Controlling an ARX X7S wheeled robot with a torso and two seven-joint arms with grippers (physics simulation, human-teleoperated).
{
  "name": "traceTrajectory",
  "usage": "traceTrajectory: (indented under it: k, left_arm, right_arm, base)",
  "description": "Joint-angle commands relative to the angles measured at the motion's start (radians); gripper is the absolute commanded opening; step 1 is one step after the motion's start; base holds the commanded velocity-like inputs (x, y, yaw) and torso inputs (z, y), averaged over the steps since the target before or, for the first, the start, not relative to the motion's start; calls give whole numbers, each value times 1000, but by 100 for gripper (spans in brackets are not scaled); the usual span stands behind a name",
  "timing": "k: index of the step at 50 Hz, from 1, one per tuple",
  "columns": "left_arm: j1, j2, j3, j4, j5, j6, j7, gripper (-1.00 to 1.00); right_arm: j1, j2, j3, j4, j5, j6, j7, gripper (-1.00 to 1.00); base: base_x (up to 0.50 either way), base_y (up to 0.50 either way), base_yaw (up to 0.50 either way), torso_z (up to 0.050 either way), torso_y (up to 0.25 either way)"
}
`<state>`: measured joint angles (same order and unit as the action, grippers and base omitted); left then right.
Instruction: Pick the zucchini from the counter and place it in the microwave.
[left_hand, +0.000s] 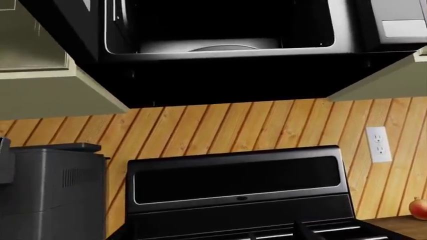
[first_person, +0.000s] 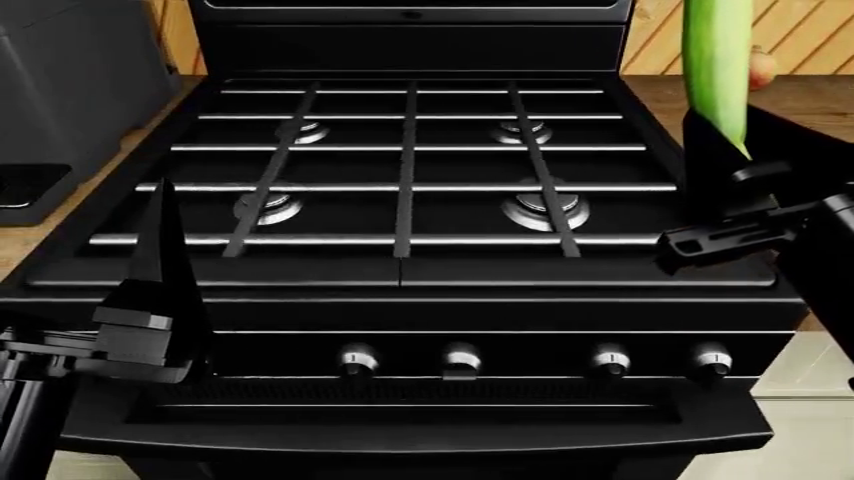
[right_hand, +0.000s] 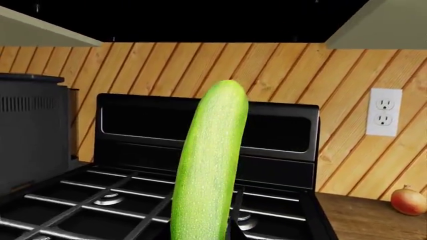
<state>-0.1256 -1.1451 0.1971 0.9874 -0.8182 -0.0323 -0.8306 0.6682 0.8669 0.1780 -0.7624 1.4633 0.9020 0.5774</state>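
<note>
The right gripper (first_person: 727, 165) is holding the zucchini (right_hand: 208, 165) upright in clenched jaws above the stove (first_person: 407, 190), right of the burners, while the microwave (left_hand: 220, 30) is standing open overhead with only its glass turntable (left_hand: 220, 47) inside; the left gripper's (first_person: 160, 290) jaws cannot be judged.

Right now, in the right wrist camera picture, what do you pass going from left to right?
Tall dark grey coffee machine → long glossy green zucchini standing upright in front of the black gas stove's back panel → white wall socket → round reddish-yellow onion on the brown wooden counter.
</note>
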Motion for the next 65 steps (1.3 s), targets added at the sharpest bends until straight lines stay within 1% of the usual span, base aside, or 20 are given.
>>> traceTrajectory:
  k: [1,9,16,20,27,33,39,51,65]
  left_arm:
    - [-8,-1,5,1,-2,-3,-3,100]
    - [-18,-3,5,6,-6,-7,-10,100]
    - [-37,-12,0,12,-24,-12,-19,100]
    - [-30,-15,-4,10,-21,-4,-22,100]
    - [-19,-20,-10,6,-20,8,-24,100]
    - [-17,-25,-13,8,-21,13,-25,100]
    - [-24,-24,-8,10,-22,9,-27,100]
    - [-24,-24,-2,7,-18,12,-26,100]
    - [-26,-24,4,4,-17,14,-24,100]
  right_arm:
    - [9,4,12,-6,-1,-7,0,-100]
    - [44,14,18,-22,26,-15,12,-100]
    - [121,26,7,-30,63,-18,45,-100]
    - [221,49,-23,-35,130,-12,97,-100]
    - [461,72,-134,-17,235,26,181,-100]
    - [540,73,-169,-10,262,39,204,-100]
    - [628,81,-202,-4,300,54,229,-100]
    - [691,85,-227,9,319,65,239,-100]
    - [692,85,-228,19,307,63,230,-100]
  base:
    - [0,0,0,0,0]
    - [0,0,0,0,0]
    - [0,0,0,0,0]
    - [0,0,0,0,0]
    - [0,0,0,0,0]
    - [0,0,0,0,0]
    - [10,364,0,0,0]
    - [11,403,0,0,0]
    - [12,358,0,0,0]
